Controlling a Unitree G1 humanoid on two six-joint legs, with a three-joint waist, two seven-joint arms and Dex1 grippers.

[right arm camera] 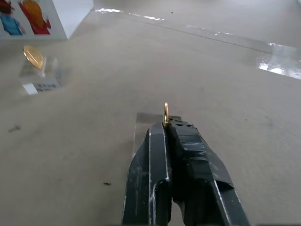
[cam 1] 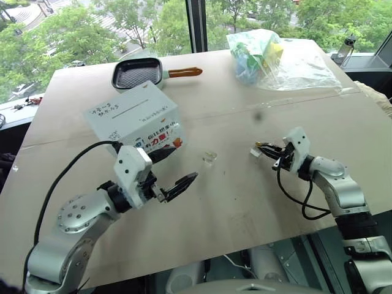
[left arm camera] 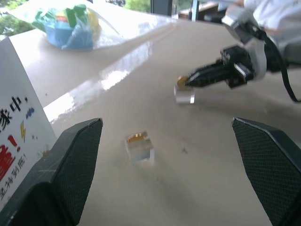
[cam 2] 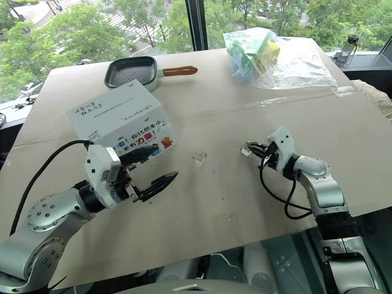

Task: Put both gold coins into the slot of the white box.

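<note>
- Two gold coins are in play; taking the white box (cam 1: pixel 136 120) as the landmark, it stands on the left part of the table (cam 1: pixel 233 202), its plain top face bearing black handwriting and the slot (cam 1: pixel 130 108), a thin dark line across that face.
- Behind the box, toward the window, lies a dark square grill pan (cam 1: pixel 137 73) with an orange handle.
- Just in front of the box and slightly to its right hovers the left gripper (cam 1: pixel 177 184), its two black fingers spread wide with nothing between them.
- Right of the box, near its front corner, sits a small clear block (right arm camera: pixel 40 77) with one gold coin (right arm camera: pixel 34 56) perched on top, tilted on edge.
- Farther right of the box, well apart from it, the right gripper (right arm camera: pixel 165 123) has its fingers pressed together on the other gold coin (right arm camera: pixel 166 113), held upright at the tips just over a second clear block (left arm camera: pixel 184 96) on the table.
- Far right of the box and behind, near the table's back edge, lies a clear plastic bag (cam 1: pixel 269 58) of coloured items.
</note>
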